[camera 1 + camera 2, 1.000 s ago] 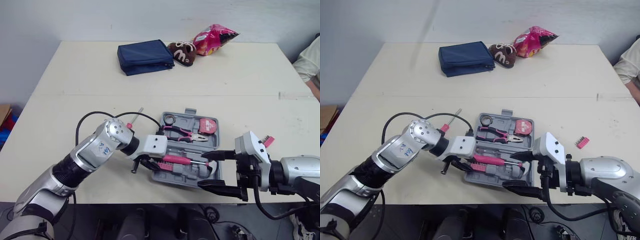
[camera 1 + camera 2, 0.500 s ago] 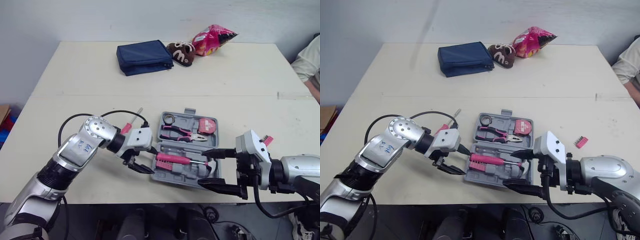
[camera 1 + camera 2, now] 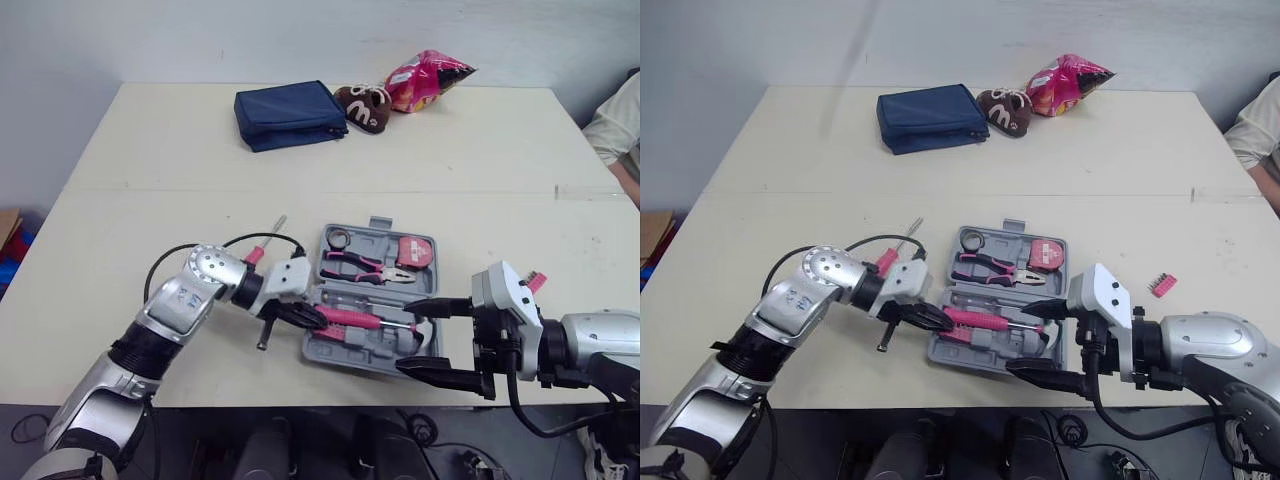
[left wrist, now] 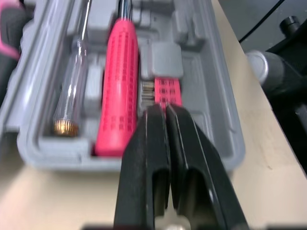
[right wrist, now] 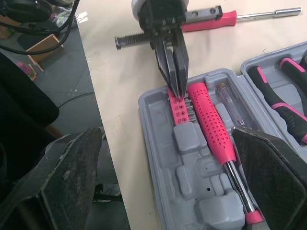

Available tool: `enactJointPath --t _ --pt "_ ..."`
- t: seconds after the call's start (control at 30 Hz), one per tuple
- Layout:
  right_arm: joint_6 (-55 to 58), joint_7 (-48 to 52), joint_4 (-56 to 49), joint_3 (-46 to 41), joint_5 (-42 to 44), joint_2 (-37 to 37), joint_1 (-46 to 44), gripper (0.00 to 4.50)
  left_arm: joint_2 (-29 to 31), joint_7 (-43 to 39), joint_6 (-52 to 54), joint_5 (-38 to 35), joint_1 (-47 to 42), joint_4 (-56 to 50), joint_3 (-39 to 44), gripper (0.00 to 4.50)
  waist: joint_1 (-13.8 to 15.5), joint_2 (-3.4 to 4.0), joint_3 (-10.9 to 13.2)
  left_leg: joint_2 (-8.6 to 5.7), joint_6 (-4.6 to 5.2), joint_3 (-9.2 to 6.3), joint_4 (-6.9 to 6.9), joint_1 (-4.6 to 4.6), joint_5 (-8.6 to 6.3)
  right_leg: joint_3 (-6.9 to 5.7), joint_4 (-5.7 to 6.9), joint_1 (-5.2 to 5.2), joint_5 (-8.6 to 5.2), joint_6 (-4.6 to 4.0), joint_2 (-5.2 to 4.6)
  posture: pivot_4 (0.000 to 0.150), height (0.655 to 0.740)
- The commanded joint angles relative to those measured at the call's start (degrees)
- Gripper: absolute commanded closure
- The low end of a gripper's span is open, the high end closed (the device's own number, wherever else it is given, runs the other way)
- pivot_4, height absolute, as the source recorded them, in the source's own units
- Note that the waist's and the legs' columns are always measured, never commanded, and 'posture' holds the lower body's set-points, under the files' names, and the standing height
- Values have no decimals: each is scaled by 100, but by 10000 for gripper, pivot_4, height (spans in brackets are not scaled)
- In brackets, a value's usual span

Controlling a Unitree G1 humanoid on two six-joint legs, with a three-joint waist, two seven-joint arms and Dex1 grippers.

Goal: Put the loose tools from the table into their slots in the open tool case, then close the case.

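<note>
The grey tool case lies open near the table's front edge, holding pliers, a tape measure, a pink-handled hammer and a pink bit holder. My left gripper is shut, and its tips rest on that bit holder in the case's left end. A loose pink screwdriver lies left of the case. A pink bit strip lies to its right. My right gripper is wide open at the case's right end, holding nothing.
At the back of the table are a blue pouch, a brown toy shoe and a pink snack bag. A person's sleeve shows at the right edge. A black cable loops over my left arm.
Half a second ago my left gripper stood open just left of the case. It has since moved right into the case's left end and shut. My right gripper has not moved.
</note>
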Motion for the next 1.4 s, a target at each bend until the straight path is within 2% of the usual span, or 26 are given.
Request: enactJointPath --t 0.03,0.17,0.27,0.4,0.47,0.5,0.53,0.57,0.6,0.63,0.7,0.77,0.8,0.83,0.87,1.0,1.17,1.4 --pt "-69 -34 -153 -67 45 37 52 0 51 226 127 645 125 -25 -477 44345 0 0 -1 0 0 -1 0 2 0 0 0 2 0 0 -1 1500 7338" --pt "-58 -112 -181 -134 71 47 116 0 238 62 28 1063 129 -63 -838 44345 2 -3 -13 0 1 -6 1 8 -1 0 -2 12 0 0 -5 1500 7338" --pt "-81 -172 -152 -174 44 53 136 0 164 266 163 1160 92 -17 -829 44345 -6 3 -26 3 0 -6 1 12 -3 2 -3 15 0 0 -16 1500 7338" --pt "-42 -351 -141 -464 133 67 280 0 82 170 311 459 211 -405 -273 44345 -5 8 -36 3 0 -7 2 13 -3 2 -3 16 0 0 -25 1500 7338" --pt "-18 -410 -151 -756 140 83 517 0 50 118 824 -361 385 -835 408 44345 -11 8 -35 4 0 -8 2 10 -3 1 -1 12 0 0 -37 1500 7338" --pt "12 -469 -174 -1166 156 172 824 0 104 206 1326 -983 576 -1118 1110 44345 -12 8 -34 4 0 -11 2 6 -3 -1 0 10 0 0 -36 1500 7338" --pt "7 -464 -166 -1485 144 240 1084 0 123 315 1696 -1409 713 -1337 1577 39282 -13 5 -31 5 0 -12 1 0 -3 -3 -1 5 0 0 -36 1500 7338" --pt "61 -475 -107 -2025 216 411 1473 0 209 538 2109 -1791 984 -1473 2272 37059 -12 2 -29 7 -1 -15 1 -8 -2 -5 -2 0 0 -1 -35 1500 7338" --pt "73 -502 -51 -2609 186 646 1935 0 294 832 2588 -2166 1299 -1447 3171 32722 -10 2 -28 11 -3 -20 1 -12 -3 -6 -3 -1 -1 -2 -31 1500 7338" --pt "61 -481 25 -2985 151 789 2234 0 327 1085 2904 -2394 1494 -1433 3714 28538 -10 3 -28 12 -4 -22 0 -11 -2 -9 -6 3 -1 -2 -29 1500 7338" --pt "-20 -418 234 -3594 -116 1019 2787 0 513 1416 3228 -2516 2068 -1394 4585 19536 -25 8 -29 11 -6 -19 -2 0 -1 -6 -4 11 -1 -2 -27 1500 7338" --pt "-122 -317 407 -4005 -311 1162 3212 0 739 1519 3001 -2347 2747 -1389 5099 11518 -31 9 -30 10 -6 -10 -9 18 -5 3 -5 19 -1 -1 -20 1500 7338" --pt "-160 -275 475 -4197 -384 1242 3421 0 847 1574 2879 -2255 3070 -1249 5426 6056 -29 9 -30 9 -5 -2 -15 28 -9 12 -8 21 -1 -1 -14 1500 7338" --pt "-209 -206 584 -4322 -451 1263 3548 0 900 1667 2839 -2235 3270 -1201 5619 2263 -26 9 -30 8 -5 3 -17 30 -19 18 -15 18 -2 -1 -12 1500 7338" --pt "-230 -243 643 -4432 -499 1351 3657 0 963 1754 2727 -2177 3492 -1056 5864 334 -20 7 -30 10 -10 3 -20 31 -28 24 -29 15 -2 -3 -19 1500 7338" --pt "-364 -342 853 -4415 -751 1543 3814 0 1121 1879 2367 -2050 3975 -753 6223 334 4 -4 -36 15 -48 0 -37 42 -46 27 -33 10 -10 -17 -35 1500 7338" --pt "-388 -584 774 -4034 -894 1564 3587 0 1178 1932 2230 -2195 3880 -683 6099 334 -24 5 -35 15 -60 7 -54 54 -50 25 -31 6 -17 -30 -52 1500 7338" --pt "395 -2322 309 -3051 -542 1786 2239 0 1249 1820 2593 -2874 2701 -1912 4860 334 -18 14 -32 14 -69 14 -56 59 -44 26 -18 4 -19 -34 -58 1500 7338"
